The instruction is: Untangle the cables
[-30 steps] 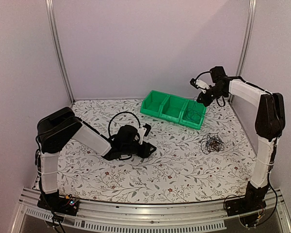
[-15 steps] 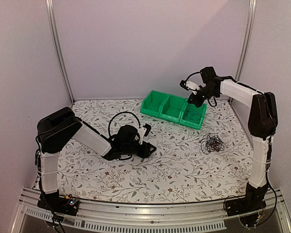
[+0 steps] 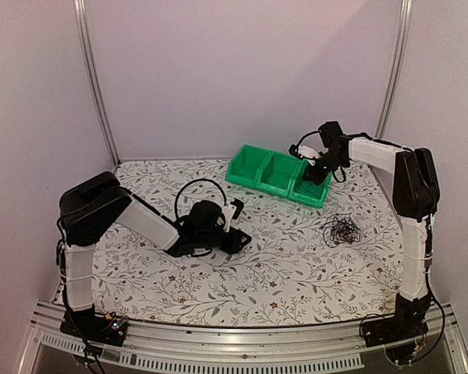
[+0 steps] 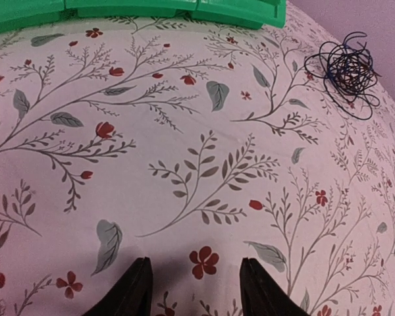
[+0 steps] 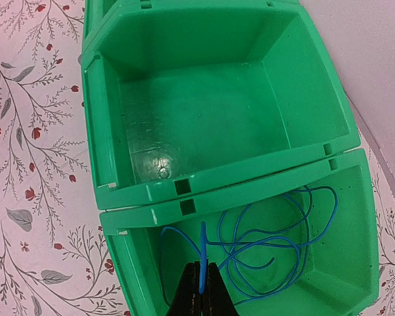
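Floral cloth with red blossoms and grey-green leaves covers the desk (image 3: 281, 273), which is boxed in by pale walls and two metal uprights. Nearest the arm bases, the left arm lies folded low across the left half of the desk. The left claw (image 4: 197, 289) sits just above the cloth with its two dark fingers (image 4: 139, 289) apart and nothing between them. Farther out and to the right, a tangle of cables (image 3: 342, 230) rests on bare cloth, well apart from both claws. It is a small knot of thin black and dark wire loops, and from the left wrist view (image 4: 345, 72) I cannot say how many separate strands it holds. Beyond it, a row of green bins (image 3: 277, 175) stands at an angle near the back of the desk. The right arm reaches over the right-end bin (image 5: 362, 217), and the right claw (image 5: 199, 276) hangs above its near part with the fingers pressed together on a blue cable (image 5: 276, 243). A short upright stretch of that cable rises from the fingertips, and the rest lies in loose curls on the floor of the same bin. The middle bin (image 5: 105, 125), just beside it, shows only its shiny green floor.
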